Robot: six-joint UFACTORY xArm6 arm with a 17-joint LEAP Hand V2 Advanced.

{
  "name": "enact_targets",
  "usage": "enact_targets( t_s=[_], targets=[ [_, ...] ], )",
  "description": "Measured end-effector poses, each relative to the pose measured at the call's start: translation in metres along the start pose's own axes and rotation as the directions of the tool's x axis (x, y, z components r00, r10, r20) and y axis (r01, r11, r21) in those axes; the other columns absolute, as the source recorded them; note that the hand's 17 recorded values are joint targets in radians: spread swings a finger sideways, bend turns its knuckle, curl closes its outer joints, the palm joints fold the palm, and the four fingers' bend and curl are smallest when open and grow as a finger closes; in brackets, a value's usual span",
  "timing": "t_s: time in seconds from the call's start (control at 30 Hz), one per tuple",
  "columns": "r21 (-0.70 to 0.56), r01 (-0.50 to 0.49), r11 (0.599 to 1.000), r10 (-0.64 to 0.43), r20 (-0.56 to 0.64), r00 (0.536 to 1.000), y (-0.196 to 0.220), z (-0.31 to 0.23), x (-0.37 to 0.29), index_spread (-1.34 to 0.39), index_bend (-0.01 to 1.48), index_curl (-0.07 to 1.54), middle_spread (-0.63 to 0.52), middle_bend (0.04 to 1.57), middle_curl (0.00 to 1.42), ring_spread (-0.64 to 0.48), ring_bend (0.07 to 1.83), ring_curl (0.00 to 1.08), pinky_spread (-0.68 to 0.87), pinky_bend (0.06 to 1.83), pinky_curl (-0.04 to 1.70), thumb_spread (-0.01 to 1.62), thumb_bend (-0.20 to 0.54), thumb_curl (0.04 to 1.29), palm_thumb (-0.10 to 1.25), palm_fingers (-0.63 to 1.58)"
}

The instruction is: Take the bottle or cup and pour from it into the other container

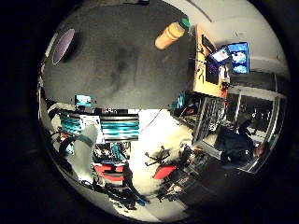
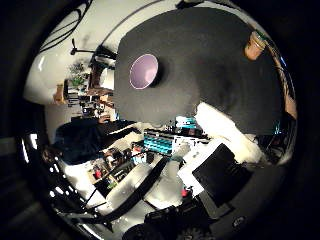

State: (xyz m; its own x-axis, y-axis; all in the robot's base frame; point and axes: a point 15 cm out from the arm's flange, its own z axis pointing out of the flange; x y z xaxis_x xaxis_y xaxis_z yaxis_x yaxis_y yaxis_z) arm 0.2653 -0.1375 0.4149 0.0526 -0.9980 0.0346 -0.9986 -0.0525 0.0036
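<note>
Little-finger side: the orange bottle (image 1: 170, 34) stands on the dark table (image 1: 117, 60), far from my palm, untouched. Thumb side: the purple cup (image 2: 144, 71) sits well apart from it. My hand (image 2: 220, 170) holds nothing; whether the fingers are spread or curled, I can't tell. Everything's left: grasp, lift, pour.

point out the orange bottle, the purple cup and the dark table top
orange bottle (image 1: 170, 35), little finger side palm view, on the middle of its orange body
purple cup (image 2: 143, 71), thumb side palm view, on its open inside
dark table top (image 2: 210, 55), thumb side palm view, on a bare part between cup and bottle
</note>
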Motion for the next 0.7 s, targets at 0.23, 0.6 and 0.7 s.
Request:
enact_targets(
  t_s=[0.23,0.6,0.7],
  targets=[
    [0.035,0.0,0.999,-0.002,0.056,0.998,-0.005,0.002,-0.002,-0.39,0.18,0.32,-0.04,0.2,0.34,0.17,0.3,0.22,0.43,0.63,0.0,1.09,-0.032,0.36,0.67,0.29],
    [0.205,-0.125,0.971,0.084,0.197,0.977,-0.013,-0.006,0.032,-0.33,0.13,0.26,0.02,0.2,0.35,0.18,0.37,0.24,0.43,0.76,0.01,1.02,-0.033,0.31,0.53,0.19],
    [0.223,-0.16,0.962,0.112,0.213,0.971,-0.015,-0.008,0.044,-0.31,0.14,0.25,0.04,0.21,0.35,0.18,0.4,0.25,0.43,0.81,0.02,0.99,-0.032,0.31,0.51,0.16]
  ],
)
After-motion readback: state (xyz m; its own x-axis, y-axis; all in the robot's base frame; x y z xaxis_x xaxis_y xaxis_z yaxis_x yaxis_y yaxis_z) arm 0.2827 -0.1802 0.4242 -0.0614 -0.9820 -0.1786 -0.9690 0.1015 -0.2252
